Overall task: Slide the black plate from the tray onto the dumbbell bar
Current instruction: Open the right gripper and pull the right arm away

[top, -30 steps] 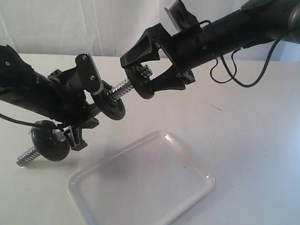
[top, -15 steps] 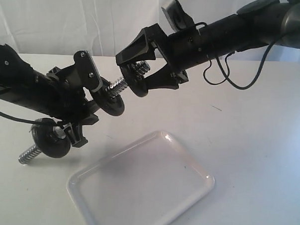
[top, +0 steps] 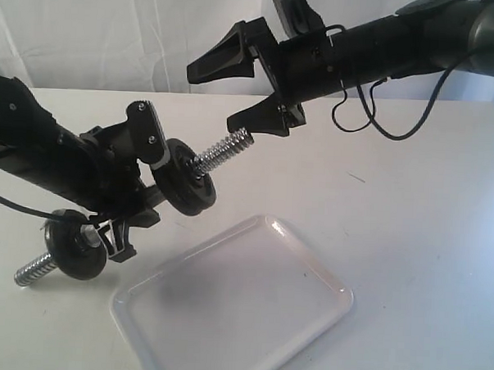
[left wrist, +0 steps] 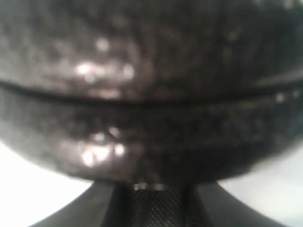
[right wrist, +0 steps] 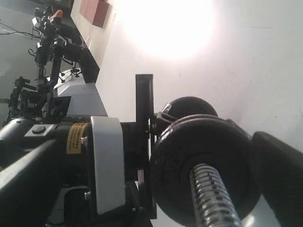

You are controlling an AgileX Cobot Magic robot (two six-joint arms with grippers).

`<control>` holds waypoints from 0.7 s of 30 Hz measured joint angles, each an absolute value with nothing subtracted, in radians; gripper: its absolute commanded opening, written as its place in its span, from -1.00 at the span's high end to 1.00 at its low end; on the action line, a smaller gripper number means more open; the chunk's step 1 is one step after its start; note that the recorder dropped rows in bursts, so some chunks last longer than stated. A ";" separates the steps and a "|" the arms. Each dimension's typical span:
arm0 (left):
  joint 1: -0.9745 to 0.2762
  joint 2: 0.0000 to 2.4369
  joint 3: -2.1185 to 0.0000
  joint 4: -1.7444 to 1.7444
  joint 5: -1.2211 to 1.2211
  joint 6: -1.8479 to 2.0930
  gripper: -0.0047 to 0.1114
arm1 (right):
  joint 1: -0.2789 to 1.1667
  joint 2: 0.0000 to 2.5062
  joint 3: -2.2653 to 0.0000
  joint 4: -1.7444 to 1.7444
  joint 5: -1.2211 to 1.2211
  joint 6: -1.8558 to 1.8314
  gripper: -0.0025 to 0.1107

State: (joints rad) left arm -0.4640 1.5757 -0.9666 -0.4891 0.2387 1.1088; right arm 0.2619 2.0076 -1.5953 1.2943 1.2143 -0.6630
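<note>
The dumbbell bar (top: 226,149) is held slanting above the table, and my left gripper (top: 136,188) is shut on its hidden middle. The black plate (top: 194,184) sits threaded on the bar's upper end, close against the left fingers. Bare thread sticks out past it. Another black disc (top: 76,247) rides the lower end. My right gripper (top: 210,99) hangs open above the bar tip, touching nothing. The right wrist view shows the black plate (right wrist: 199,165) on the threaded bar (right wrist: 213,198). Blurred black plate rims (left wrist: 151,94) with a seam between them fill the left wrist view. The white tray (top: 234,303) lies empty.
The tray sits near the table's front edge, below the bar. A black cable (top: 397,118) loops under the right arm. White curtains hang behind the table.
My right gripper has let go of the black plate, opened wide and lifted up off the bar end. The plate has slid down the bar. The left arm has dipped slightly.
</note>
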 measured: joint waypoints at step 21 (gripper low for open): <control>-0.464 1.576 -0.964 -0.481 0.219 1.119 0.92 | 0.157 1.829 -1.598 1.024 1.212 -0.670 0.96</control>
